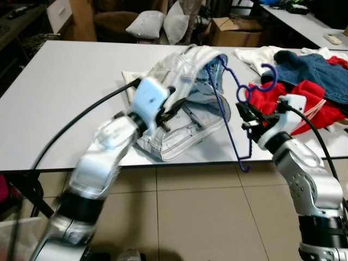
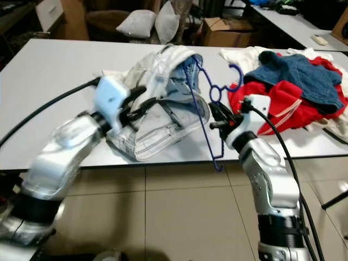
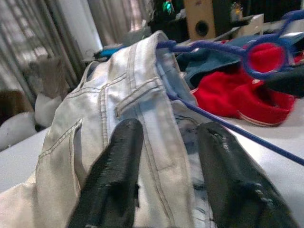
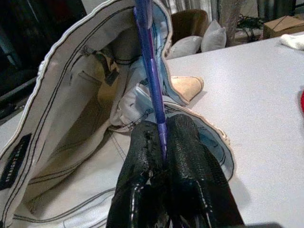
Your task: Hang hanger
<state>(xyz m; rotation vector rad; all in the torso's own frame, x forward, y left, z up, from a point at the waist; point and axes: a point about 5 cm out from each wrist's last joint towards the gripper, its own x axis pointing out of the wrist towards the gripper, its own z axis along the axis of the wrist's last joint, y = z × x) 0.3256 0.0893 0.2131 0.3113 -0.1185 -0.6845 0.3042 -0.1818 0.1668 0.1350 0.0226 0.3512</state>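
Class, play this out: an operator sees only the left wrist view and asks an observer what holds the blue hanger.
Operator: Something dark sits by the hanger's loop. Is it gripping?
Observer: Yes, the right gripper is shut on the blue hanger.
Operator: Where does the hanger's far end go?
Observer: Its lower bend hangs past the table edge, over the floor.
Operator: What lies behind the red cloth?
Observer: A blue denim garment on top of the red clothes.
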